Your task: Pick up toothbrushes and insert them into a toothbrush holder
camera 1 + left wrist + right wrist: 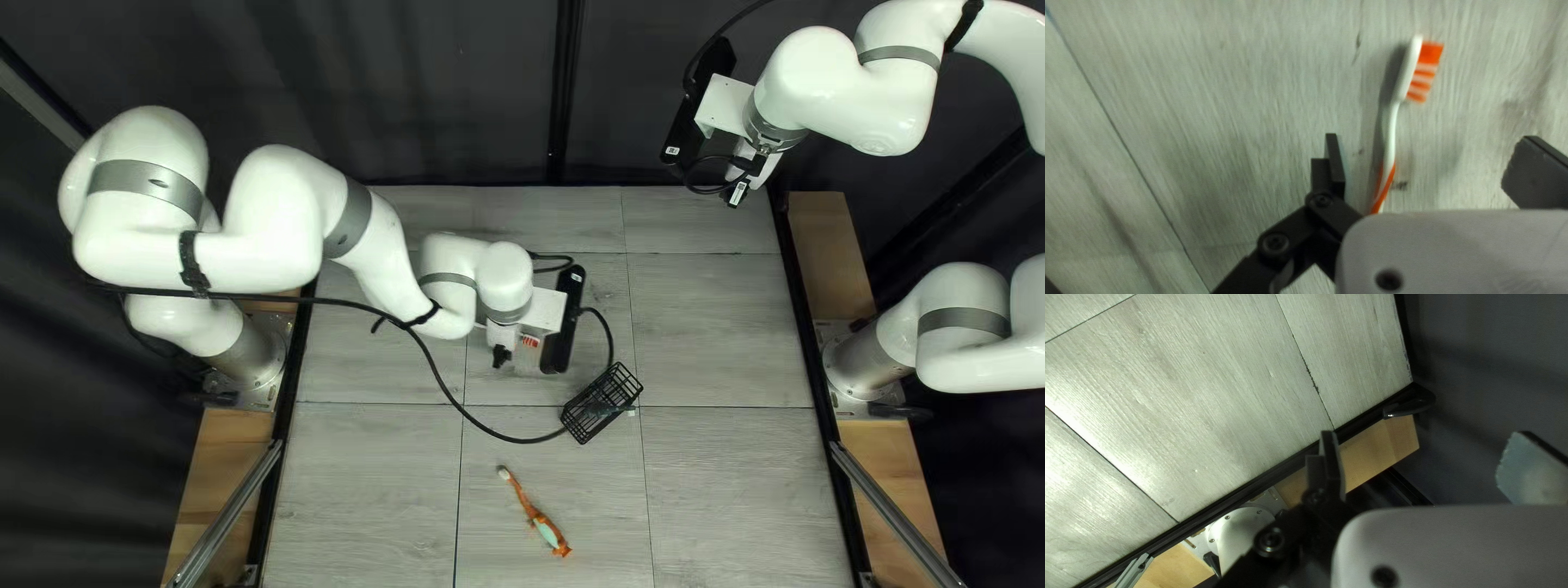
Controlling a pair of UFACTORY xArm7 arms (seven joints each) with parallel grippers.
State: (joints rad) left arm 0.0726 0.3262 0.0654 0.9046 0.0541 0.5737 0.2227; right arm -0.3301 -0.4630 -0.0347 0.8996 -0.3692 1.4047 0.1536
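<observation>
At the centre of the top left view, my left gripper (501,355) points down at the table. Seen from its wrist, the left gripper (1429,139) is open above a white and orange toothbrush (1391,130), whose neck lies between the two fingers, touching neither; its lower handle is hidden. An orange toothbrush (533,512) lies near the table's near edge. The black wire holder (601,403) sits tilted right of the left gripper, with a pale greenish piece at its right side. My right gripper (737,194) hangs by the far right corner; its wrist view shows the gripper (1421,434) open and holding nothing.
A black cable (446,387) droops from my left arm across the table to the wire holder. Dark rails edge the table (718,479), and a metal bar (895,517) slants at its right side. The right arm's base (865,359) stands at the right edge.
</observation>
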